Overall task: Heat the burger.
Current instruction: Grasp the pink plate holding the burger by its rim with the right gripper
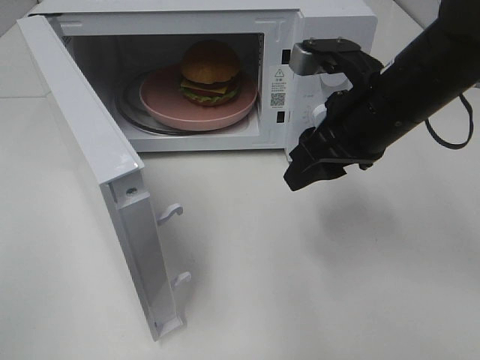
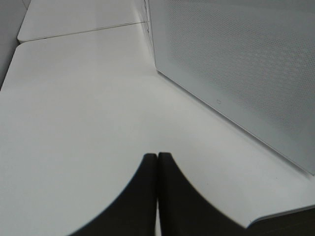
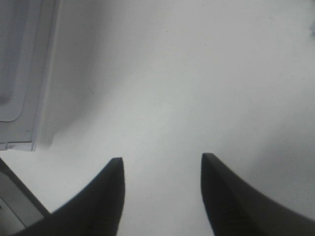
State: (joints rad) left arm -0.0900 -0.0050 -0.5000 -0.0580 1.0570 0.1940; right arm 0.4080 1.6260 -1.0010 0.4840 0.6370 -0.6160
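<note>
The burger (image 1: pixel 211 73), with a golden-brown bun and lettuce, cheese and patty layers, sits on a pink plate (image 1: pixel 169 103) inside the white microwave (image 1: pixel 330 22). The microwave door (image 1: pixel 90 142) stands wide open, swung toward the front left. My right gripper (image 1: pixel 304 176) hangs in front of the microwave's control panel, above the table and away from the burger; in the right wrist view (image 3: pixel 162 164) its fingers are spread and hold nothing. My left gripper (image 2: pixel 157 157) is shut and empty over the bare table beside the outer face of the door (image 2: pixel 236 64). It is out of the exterior view.
The white table (image 1: pixel 315 285) spreads in front of the microwave. Two door latch hooks (image 1: pixel 171 213) stick out from the open door's edge. A black cable (image 1: pixel 450 131) loops off the right arm. A table seam (image 2: pixel 83 30) runs at the far side.
</note>
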